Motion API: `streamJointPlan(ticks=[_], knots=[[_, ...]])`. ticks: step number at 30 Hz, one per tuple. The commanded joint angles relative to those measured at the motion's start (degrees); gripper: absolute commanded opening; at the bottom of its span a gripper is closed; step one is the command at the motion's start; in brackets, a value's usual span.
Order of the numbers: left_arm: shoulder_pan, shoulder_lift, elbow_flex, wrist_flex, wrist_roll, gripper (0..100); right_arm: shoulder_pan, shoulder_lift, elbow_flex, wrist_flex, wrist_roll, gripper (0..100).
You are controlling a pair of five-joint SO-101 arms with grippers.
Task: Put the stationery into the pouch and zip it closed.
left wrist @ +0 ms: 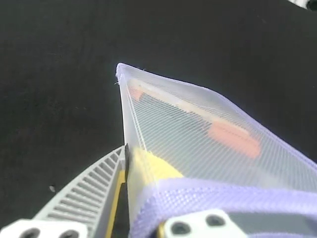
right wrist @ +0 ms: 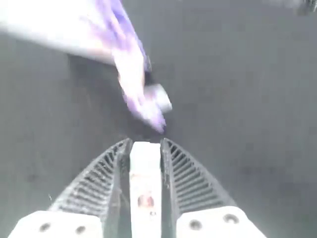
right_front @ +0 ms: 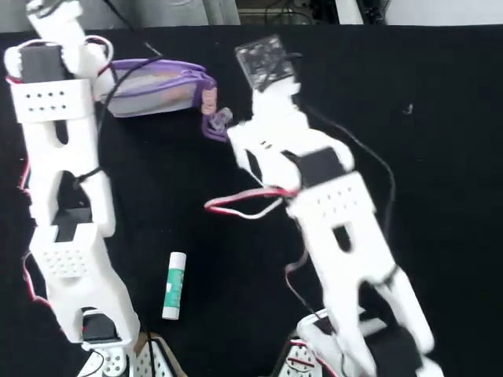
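Left pincer [left wrist: 130, 158] clenched on pouch [right_front: 153, 88], upper left of high view | right pincer [right wrist: 145, 142] grasping white block [right wrist: 145, 173], just beside pouch's right end | glue stick [right_front: 174, 285] on bench [right_front: 440, 157], lower left, well apart.

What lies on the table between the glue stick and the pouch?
Nothing. In the high view the black table is bare all the way from the glue stick up to the pouch.
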Motion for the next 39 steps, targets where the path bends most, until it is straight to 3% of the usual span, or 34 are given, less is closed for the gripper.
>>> streamJointPlan(ticks=[1,6,12,20,23,29,39], knots=[[2.9,-1.2,-2.9,0.2,0.8,3,0.9,-7.7,-2.9,-6.1,-0.2,1.2],[5.8,-1.2,-3.1,0.2,0.8,3,0.9,-11.0,-2.8,-12.7,-0.8,1.1],[8.9,-1.3,-3.0,0.2,0.8,3,0.9,-13.4,-0.4,-22.4,-10.7,1.1],[8.6,-1.3,-2.5,0.2,2.0,3,0.5,-19.3,23.3,-58.2,-20.0,1.1],[8.6,-1.3,-2.5,0.2,2.9,3,-1.4,-21.0,30.7,-68.7,-18.9,1.1],[8.6,-1.1,-2.4,0.2,2.8,3,-3.2,-18.9,34.8,-75.9,-17.9,1.1],[8.9,-1.2,0.8,0.2,2.8,3,-3.3,-0.6,31.1,-90.1,-17.9,1.1]])
